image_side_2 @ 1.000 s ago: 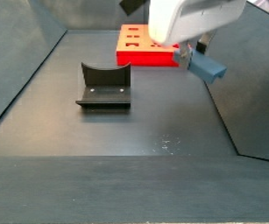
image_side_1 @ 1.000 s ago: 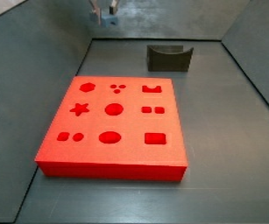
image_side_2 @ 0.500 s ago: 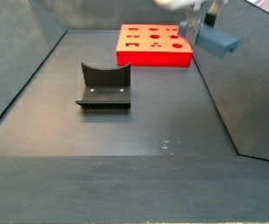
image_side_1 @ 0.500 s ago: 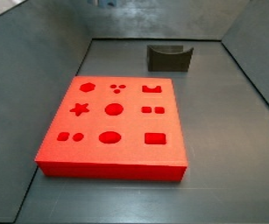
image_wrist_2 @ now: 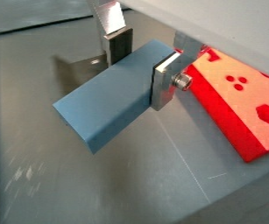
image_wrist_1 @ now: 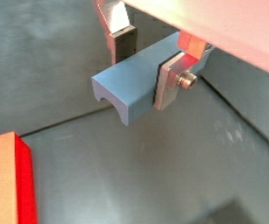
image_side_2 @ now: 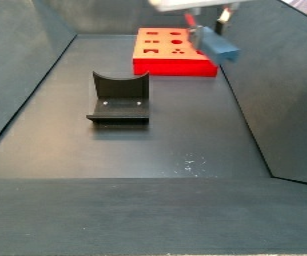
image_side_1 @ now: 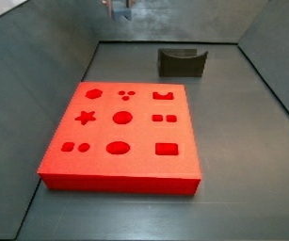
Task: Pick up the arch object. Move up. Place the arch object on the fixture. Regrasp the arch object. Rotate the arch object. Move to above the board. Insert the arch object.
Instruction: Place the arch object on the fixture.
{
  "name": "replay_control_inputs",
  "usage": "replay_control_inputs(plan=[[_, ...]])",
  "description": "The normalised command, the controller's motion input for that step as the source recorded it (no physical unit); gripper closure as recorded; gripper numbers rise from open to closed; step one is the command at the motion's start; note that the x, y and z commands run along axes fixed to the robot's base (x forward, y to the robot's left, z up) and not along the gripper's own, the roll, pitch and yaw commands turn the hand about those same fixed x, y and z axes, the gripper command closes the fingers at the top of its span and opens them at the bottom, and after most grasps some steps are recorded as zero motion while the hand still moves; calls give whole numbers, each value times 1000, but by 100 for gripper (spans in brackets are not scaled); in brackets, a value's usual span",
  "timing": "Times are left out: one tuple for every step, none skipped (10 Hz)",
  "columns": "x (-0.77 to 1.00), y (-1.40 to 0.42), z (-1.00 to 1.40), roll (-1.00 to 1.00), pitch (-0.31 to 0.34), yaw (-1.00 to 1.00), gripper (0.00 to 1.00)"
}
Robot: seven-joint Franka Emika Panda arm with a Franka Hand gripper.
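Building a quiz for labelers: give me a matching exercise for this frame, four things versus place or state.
Things:
1. arch object
2. fixture
3. board
4. tool

Place or state:
A. flat on the floor, cutouts facing up
B. held off the floor between the silver fingers
C. standing alone on the floor, its U-shaped top unoccupied
D. raised high, shut on a grey-blue piece

Pairs: 1-B, 2-C, 3-A, 4-D
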Motion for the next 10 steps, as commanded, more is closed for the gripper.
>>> replay_control_inputs(plan=[[1000,-228,-226,78,28,-1000,100],[1000,-210,-217,82,33,-1000,100],[1000,-169,-189,79,44,-790,100],[1000,-138,-165,68,49,-560,100],[946,-85,-128,58,53,-304,100],[814,-57,-90,49,59,-194,100],[685,-31,-58,45,69,-130,100],[559,-17,-37,41,83,-90,100],[399,-10,-21,38,105,-61,100],[289,-2,-12,35,121,-48,100]])
